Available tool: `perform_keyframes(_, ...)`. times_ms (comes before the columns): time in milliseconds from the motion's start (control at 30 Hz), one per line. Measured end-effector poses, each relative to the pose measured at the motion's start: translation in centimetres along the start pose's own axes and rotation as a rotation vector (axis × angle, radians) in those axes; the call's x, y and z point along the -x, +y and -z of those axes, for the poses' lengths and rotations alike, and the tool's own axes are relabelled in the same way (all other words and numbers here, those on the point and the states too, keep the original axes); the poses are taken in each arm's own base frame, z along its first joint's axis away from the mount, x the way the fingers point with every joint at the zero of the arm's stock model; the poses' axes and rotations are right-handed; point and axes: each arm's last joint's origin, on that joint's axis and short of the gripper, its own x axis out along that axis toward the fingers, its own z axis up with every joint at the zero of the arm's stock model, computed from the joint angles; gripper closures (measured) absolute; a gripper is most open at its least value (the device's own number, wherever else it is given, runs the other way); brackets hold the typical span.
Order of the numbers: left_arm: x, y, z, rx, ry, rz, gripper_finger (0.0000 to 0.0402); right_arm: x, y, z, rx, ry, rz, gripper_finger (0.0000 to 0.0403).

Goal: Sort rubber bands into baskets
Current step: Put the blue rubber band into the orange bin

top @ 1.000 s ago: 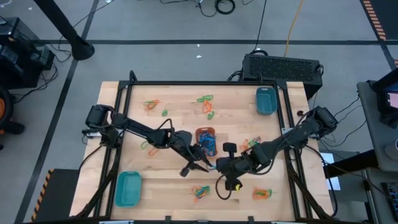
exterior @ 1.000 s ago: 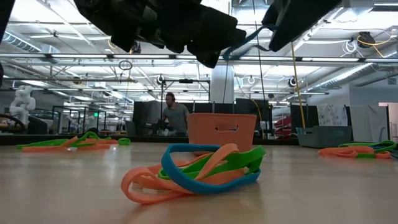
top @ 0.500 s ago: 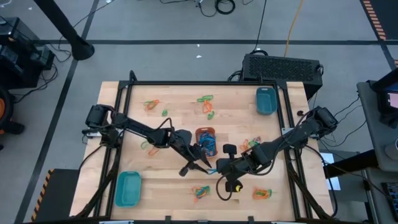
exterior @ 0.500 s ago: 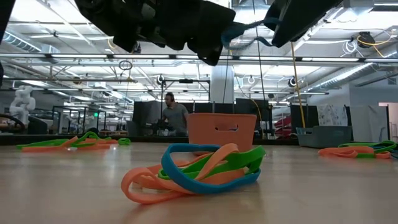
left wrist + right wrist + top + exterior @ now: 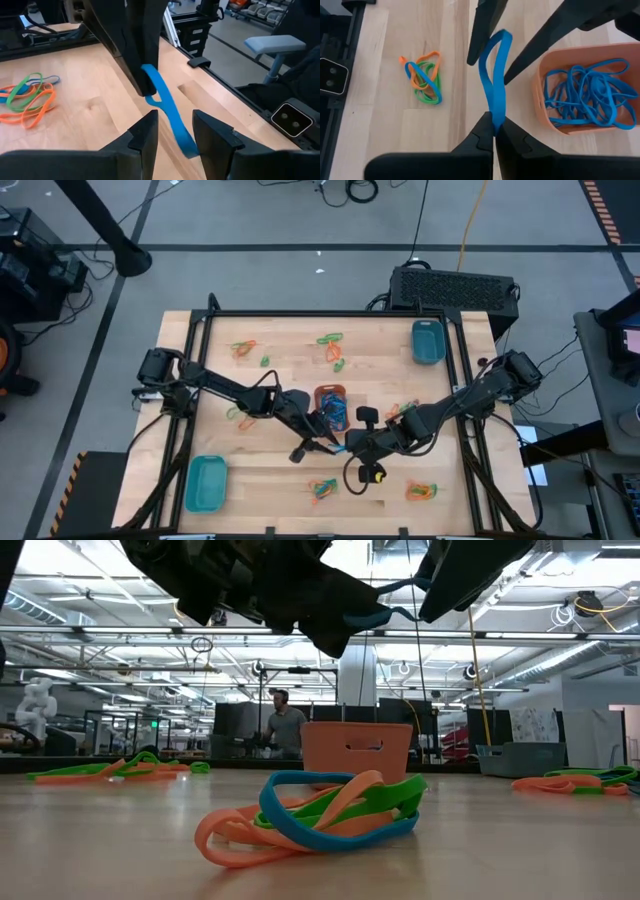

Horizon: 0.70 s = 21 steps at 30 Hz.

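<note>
Inside orange basket (image 5: 547, 70) (table centre), blue rubber bands (image 5: 585, 92) lie tangled.

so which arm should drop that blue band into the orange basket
Probably the left. The blue band is stretched between both grippers, but the left gripper sits right beside the orange basket already holding blue bands. The right gripper, shut on the band's other end, is farther off.

The high camera looks straight down on the whole counter (image 5: 260, 480). The low one sits at counter height, very near a band pile (image 5: 310, 815), facing the room. Both wrist cameras look closely, probably downward, at one shared blue band (image 5: 494, 75).
</note>
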Motion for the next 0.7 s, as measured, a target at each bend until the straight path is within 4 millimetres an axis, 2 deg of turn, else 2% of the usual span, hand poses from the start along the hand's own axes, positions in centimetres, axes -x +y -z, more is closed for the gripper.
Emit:
perform_keyframes(167,0.0,0.0,0.0,0.000,0.001,0.000,0.0290,0.0,0.0,0.0,0.008,0.001,0.001,0.0403)
perform_keyframes(400,0.1,0.2,0.1,-0.001,0.010,-0.005,0.0390,0.0,0.0,0.1,0.047,0.005,0.008,0.0379)
perform_keyframes(700,0.5,1.1,0.6,0.024,0.044,-0.047,0.0398,0.0,-0.8,0.7,0.072,0.067,0.093,0.0320)
